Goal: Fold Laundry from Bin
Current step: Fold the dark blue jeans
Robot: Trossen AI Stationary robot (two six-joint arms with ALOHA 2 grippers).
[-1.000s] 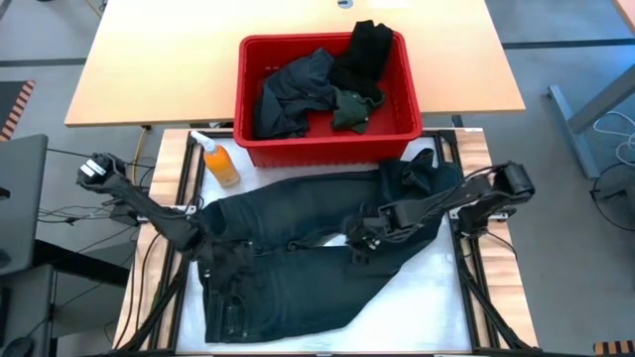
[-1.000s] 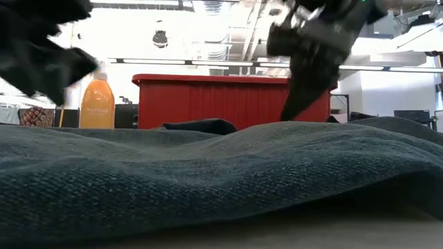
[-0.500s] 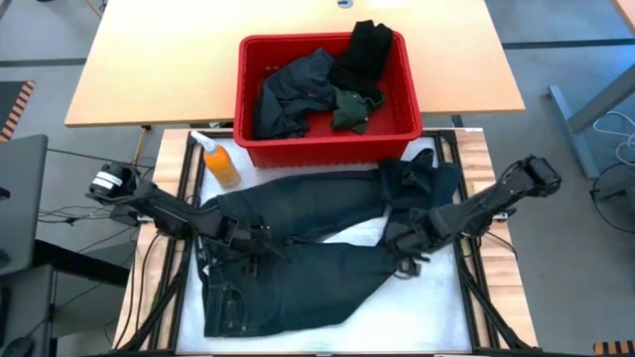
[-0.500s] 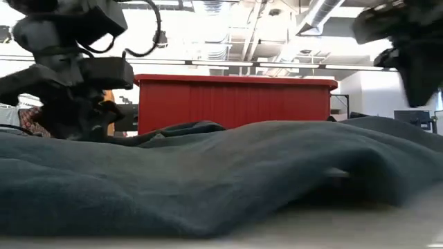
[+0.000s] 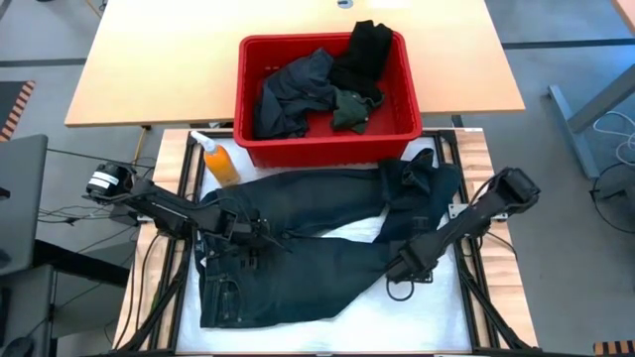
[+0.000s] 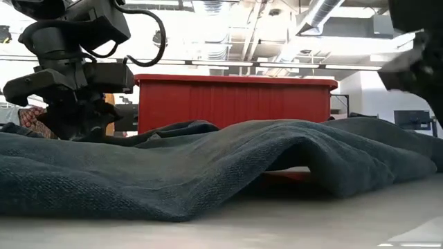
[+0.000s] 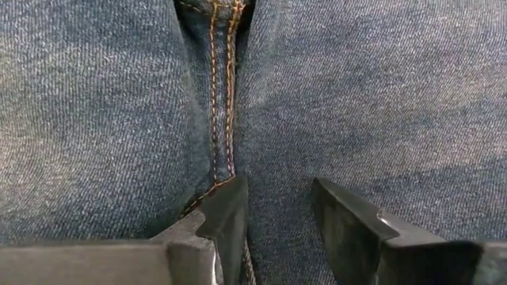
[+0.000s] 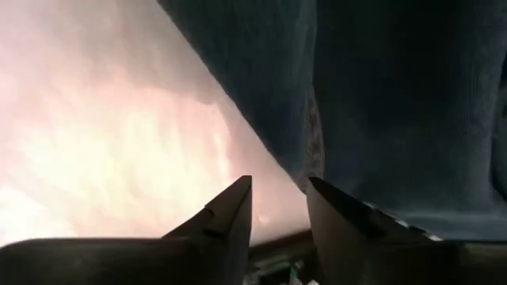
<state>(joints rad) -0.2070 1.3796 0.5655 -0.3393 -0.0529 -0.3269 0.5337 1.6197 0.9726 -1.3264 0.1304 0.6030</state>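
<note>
Dark navy jeans point(image 5: 298, 268) lie spread on the white table top, waist toward the left edge and the two legs parted. My left gripper point(image 5: 256, 238) is open and low over the jeans' crotch seam point(image 7: 222, 150); it also shows in the low view point(image 6: 69, 124). My right gripper point(image 5: 402, 270) is open beside the near leg's hem, over bare table point(image 8: 119, 119). The red bin point(image 5: 248, 124) stands behind the jeans. It holds a grey-blue garment point(image 5: 293, 94), a black piece point(image 5: 362, 55) draped over the far rim, and a dark green piece point(image 5: 349, 109). My left gripper points down at the jeans' crotch seam point(image 7: 224, 170), fingers open, one fingertip point(image 7: 226, 210) over the stitched seam and the other on plain denim beside it. I cannot tell whether the tips touch the cloth. The jeans lie rumpled on the table, with a raised fold.
An orange bottle point(image 5: 218, 159) stands at the bin's near left corner, close to the jeans' waist. A wooden table point(image 5: 149, 69) lies under and beyond the bin. Bare white table shows between the legs point(image 5: 357, 233) and at the near right point(image 5: 427, 317).
My left gripper has moved a little toward the far side to the jeans' crotch and come down onto it. My right gripper has moved from the middle of the jeans toward the right and near edges. The near leg has shifted away from the near edge, and a white gap has opened between the legs.
</note>
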